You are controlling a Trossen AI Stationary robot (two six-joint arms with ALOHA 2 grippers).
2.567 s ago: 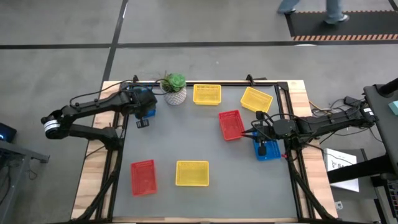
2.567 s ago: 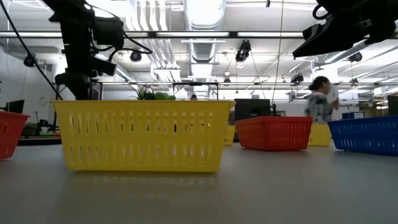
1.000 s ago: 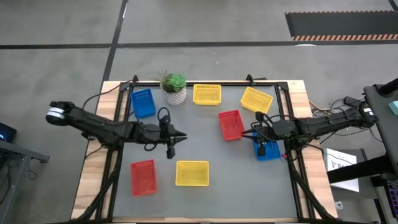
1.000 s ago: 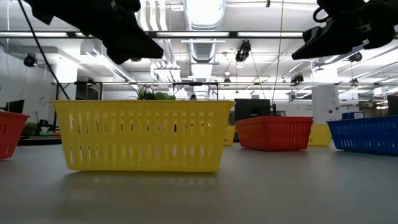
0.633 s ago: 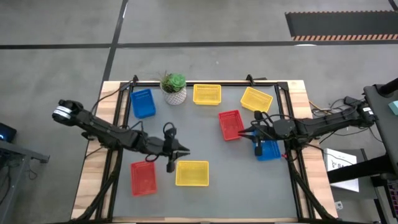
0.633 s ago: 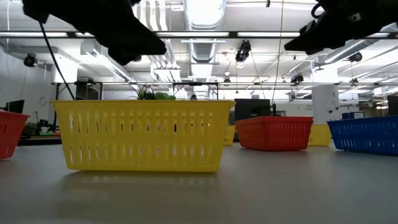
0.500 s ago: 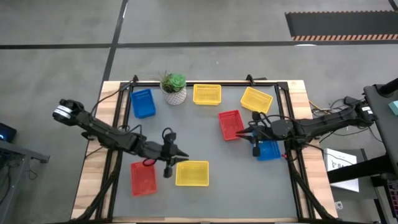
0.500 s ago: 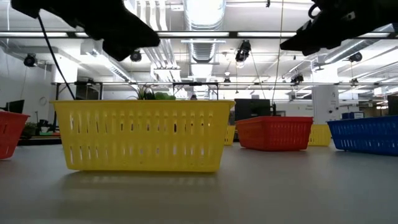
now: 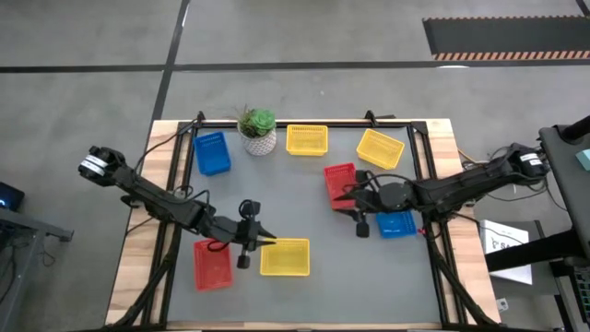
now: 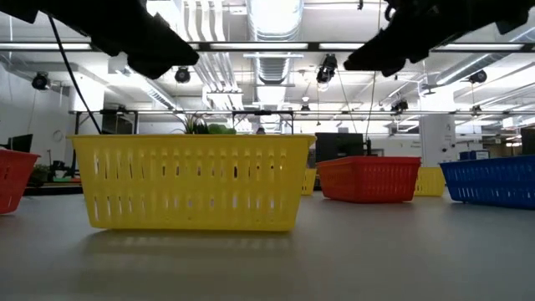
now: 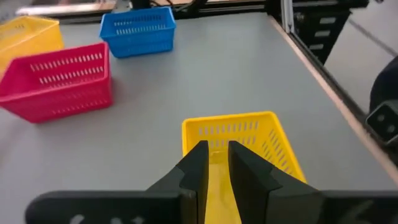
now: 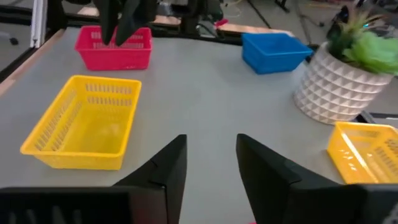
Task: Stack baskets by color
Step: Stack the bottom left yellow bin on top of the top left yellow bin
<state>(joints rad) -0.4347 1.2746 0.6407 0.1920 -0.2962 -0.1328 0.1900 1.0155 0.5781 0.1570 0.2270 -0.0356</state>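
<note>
Seven baskets rest on their bases on the grey table. Yellow ones stand near the front, at the back and at the back right. Red ones sit right of centre and at the front left. Blue ones are at the back left and the right. My left gripper hovers over the front yellow basket's left end, its fingers a narrow gap apart. My right gripper is open, empty, and raised over the red basket's near end.
A green plant in a white pot stands at the back, between the blue and yellow baskets. A black frame rail runs along the table's edges. The middle of the table between the two grippers is bare.
My left gripper has swung toward the table's near edge and a little right, coming over the front yellow basket's left end. My right gripper has reached toward the table's left, from over the right blue basket to over the red basket. No basket has moved.
</note>
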